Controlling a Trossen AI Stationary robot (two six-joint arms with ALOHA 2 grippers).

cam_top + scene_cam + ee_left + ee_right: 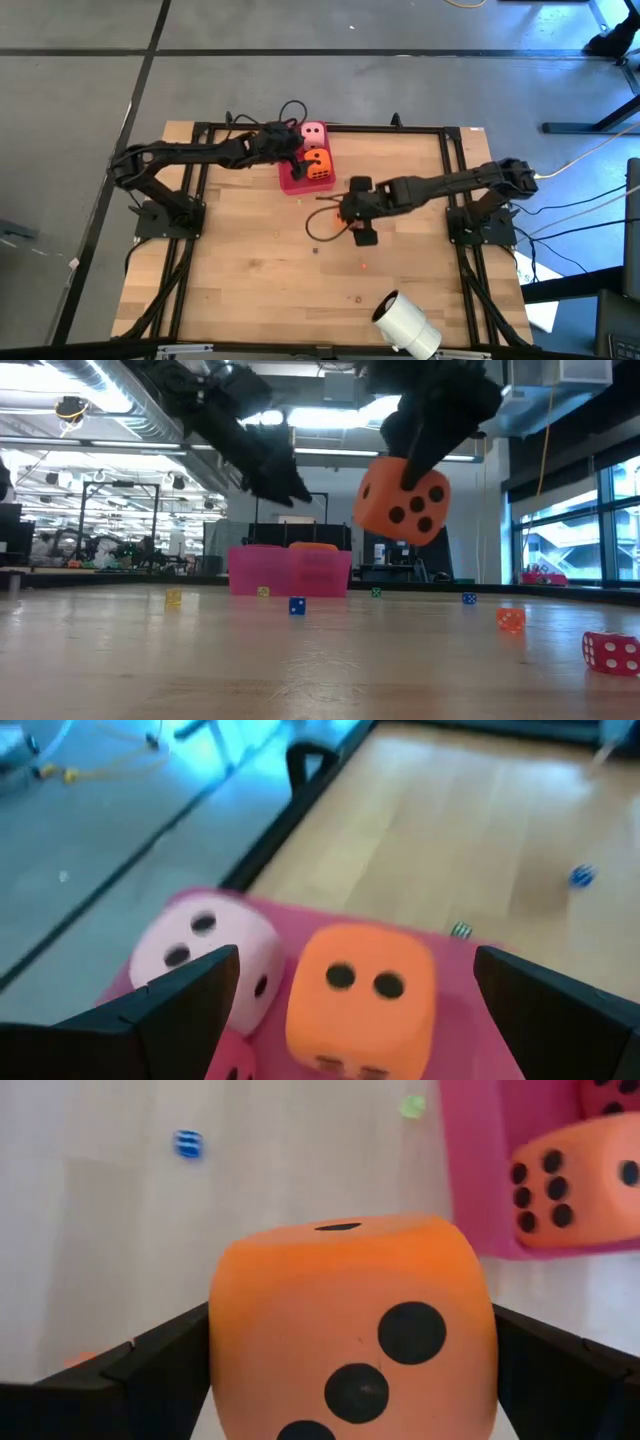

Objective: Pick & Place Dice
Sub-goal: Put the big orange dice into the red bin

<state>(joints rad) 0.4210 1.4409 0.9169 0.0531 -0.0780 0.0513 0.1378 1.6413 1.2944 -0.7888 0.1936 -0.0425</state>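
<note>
Though the right jaws (pixel 352 212) clamp an orange die (pixel 350 1330) in the high view, the tray (pixel 292 183) lies farther up-table, under the left jaws (pixel 297 152). Low view: die aloft. Left wrist: left jaws apart over three dice.

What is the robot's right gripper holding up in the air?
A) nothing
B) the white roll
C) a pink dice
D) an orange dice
D: the right gripper has an orange dice between its fingers, and the low view shows that dice lifted clear above the table.
</note>
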